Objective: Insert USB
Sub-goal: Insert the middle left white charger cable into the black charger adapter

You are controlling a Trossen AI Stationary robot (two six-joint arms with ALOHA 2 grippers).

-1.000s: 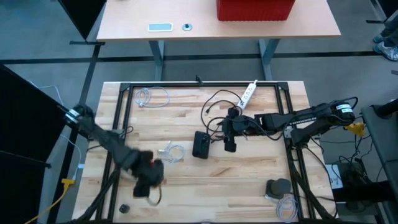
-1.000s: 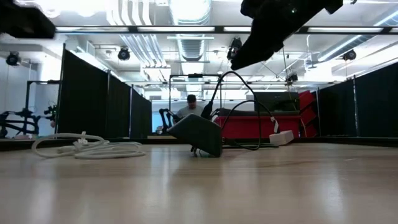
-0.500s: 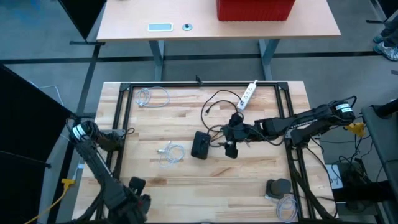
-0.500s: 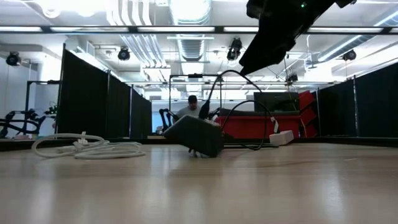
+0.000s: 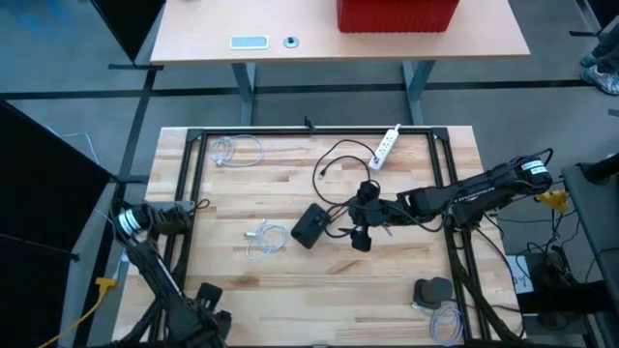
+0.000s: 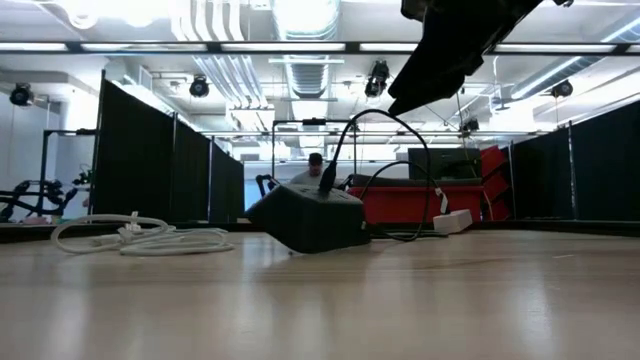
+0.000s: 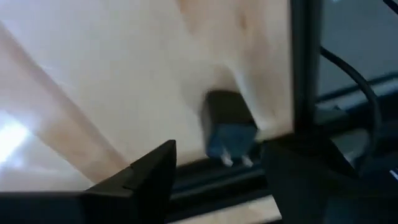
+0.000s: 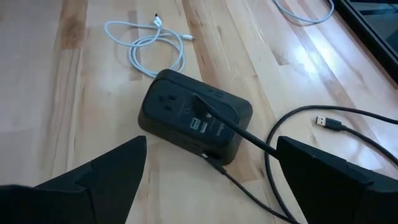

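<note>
Pale butcher-block planks make up your tabletop (image 5: 290,280), with the black charging block (image 5: 309,225) near its middle, a black cable (image 8: 239,130) plugged into its face and a loose USB plug (image 8: 326,122) lying apart. Your right gripper (image 5: 360,228) hovers beside the block, fingers spread and empty. Your left gripper (image 5: 205,324) sits at the front-left edge, its fingers (image 7: 134,180) apart.

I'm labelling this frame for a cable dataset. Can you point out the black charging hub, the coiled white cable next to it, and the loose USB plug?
Black charging hub (image 8: 194,117), right wrist view, its top face.
Coiled white cable (image 8: 149,48), right wrist view, its loop.
Loose USB plug (image 8: 325,122), right wrist view, its metal tip.
</note>
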